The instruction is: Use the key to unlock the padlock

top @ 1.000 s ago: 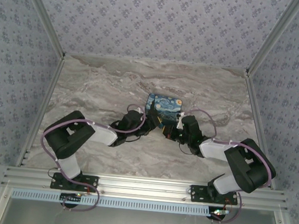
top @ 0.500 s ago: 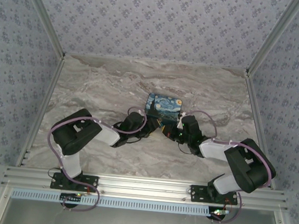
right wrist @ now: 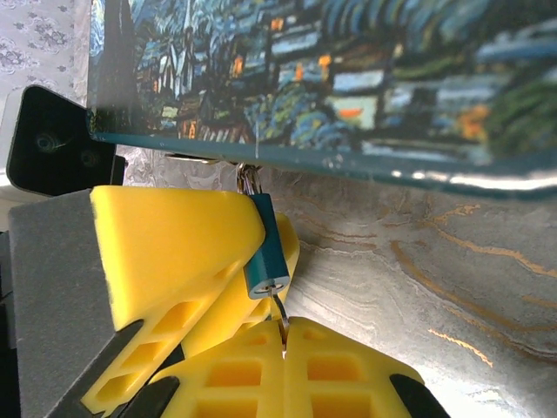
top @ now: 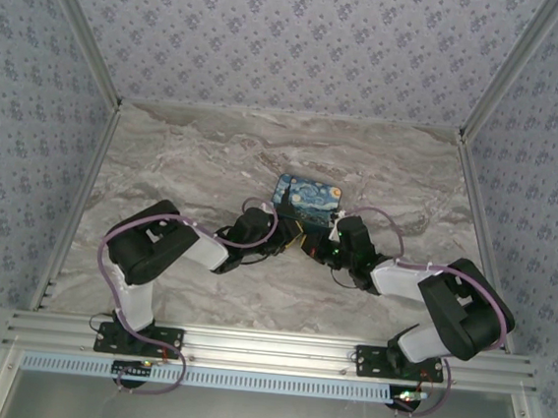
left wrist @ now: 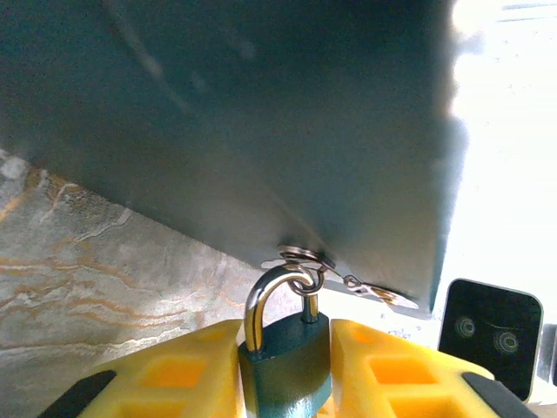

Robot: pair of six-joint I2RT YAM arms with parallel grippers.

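Left wrist: left gripper (left wrist: 286, 333) is clamping padlock (left wrist: 284, 370) body, prob. light, stiff, slick; right gripper (right wrist: 285, 338) is pinching thin key (right wrist: 279, 312).

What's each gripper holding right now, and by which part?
The left gripper clamps the small blue padlock by its body sides; the right gripper pinches the thin silvery key by its free end.

In the left wrist view the padlock (left wrist: 285, 366) runs off the bottom edge, and the box (left wrist: 261, 113) above it is dark and blurred. In the right wrist view, lower centre, the head of the key (right wrist: 280, 315) is buried between the fingers of the right gripper (right wrist: 285, 335); a thin sliver shows.
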